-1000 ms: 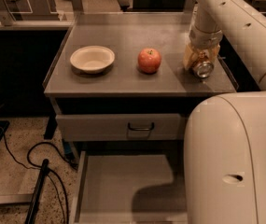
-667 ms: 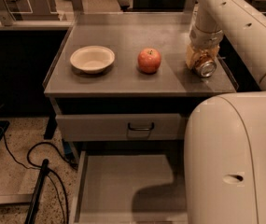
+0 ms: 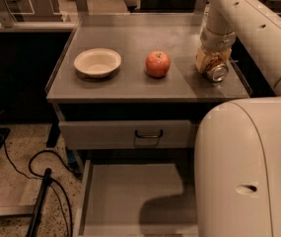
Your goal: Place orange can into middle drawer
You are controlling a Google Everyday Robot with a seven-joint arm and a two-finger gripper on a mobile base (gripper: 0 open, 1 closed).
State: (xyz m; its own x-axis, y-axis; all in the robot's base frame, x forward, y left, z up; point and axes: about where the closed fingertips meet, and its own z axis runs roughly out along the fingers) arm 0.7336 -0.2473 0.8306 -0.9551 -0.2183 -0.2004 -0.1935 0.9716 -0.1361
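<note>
Orange can (image 3: 213,68) hangs or rests tipped, just right of the apple (image 3: 158,64), silver end toward me. The gripper (image 3: 212,54) is down on top of it, though whether it's clamped I cannot tell. I'd want a firm hold first, then a straight lift clear of the apple, then a slow drop into the middle drawer (image 3: 130,191), open below the apple.

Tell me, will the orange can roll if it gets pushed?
Probably: the orange can is round and looks tipped, its shiny end facing us. Its smooth metal may be slippery. The gripper is right above it.
</note>
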